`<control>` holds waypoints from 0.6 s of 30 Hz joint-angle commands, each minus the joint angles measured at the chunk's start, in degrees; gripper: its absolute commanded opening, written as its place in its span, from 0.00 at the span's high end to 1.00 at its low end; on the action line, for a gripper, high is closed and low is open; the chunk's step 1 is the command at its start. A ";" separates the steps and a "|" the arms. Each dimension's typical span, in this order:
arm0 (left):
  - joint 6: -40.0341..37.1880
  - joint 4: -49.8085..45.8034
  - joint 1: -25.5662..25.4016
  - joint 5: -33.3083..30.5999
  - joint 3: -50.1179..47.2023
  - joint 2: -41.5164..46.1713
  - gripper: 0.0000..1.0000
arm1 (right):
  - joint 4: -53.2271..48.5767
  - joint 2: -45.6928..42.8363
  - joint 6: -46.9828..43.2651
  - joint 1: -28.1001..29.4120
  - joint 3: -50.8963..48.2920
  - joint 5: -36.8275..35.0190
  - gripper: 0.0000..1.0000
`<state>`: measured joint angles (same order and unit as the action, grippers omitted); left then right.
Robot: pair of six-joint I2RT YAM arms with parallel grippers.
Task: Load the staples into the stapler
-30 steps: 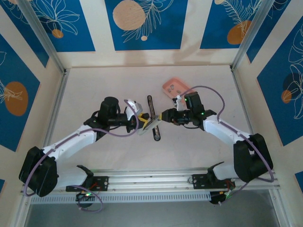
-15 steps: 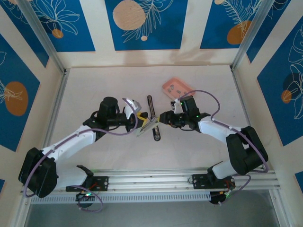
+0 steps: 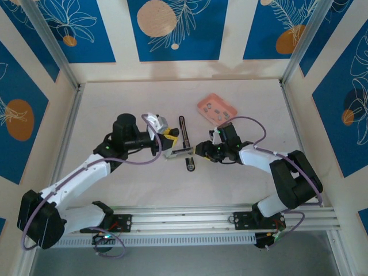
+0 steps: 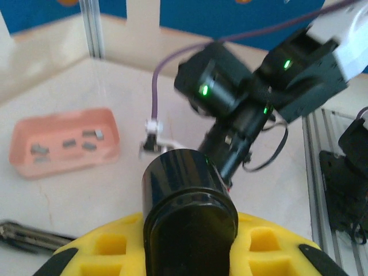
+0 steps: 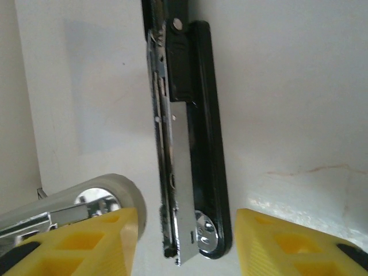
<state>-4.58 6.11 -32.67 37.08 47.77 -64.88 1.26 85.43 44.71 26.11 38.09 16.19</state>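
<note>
While left end effector (image 3: 169,145) clamps the stapler (image 3: 182,125), right end effector (image 3: 199,150), shifted toward six o'clock, straddles it half-open: loading pending.

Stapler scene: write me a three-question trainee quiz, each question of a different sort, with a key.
1. True or false: the staples lie in the pink tray.
2. The right gripper is: A) shut on a staple; B) open, astride the end of the stapler; C) shut on the tray.
3. Which gripper is shut on a black part of the stapler?
Key: 1 true; 2 B; 3 the left gripper.
</note>
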 commanded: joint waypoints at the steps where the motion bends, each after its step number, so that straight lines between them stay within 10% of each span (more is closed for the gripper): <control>1: -2.17 8.71 -0.65 2.92 4.04 2.04 1.00 | 1.35 -1.07 -0.65 2.11 -0.69 3.95 0.49; 18: -1.49 9.70 -0.67 -5.75 6.14 3.01 1.00 | -0.11 -23.28 -22.54 1.27 -0.38 -1.29 0.36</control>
<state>-6.11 10.28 -33.15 32.73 50.43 -63.83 0.14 66.11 31.94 27.83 37.58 15.53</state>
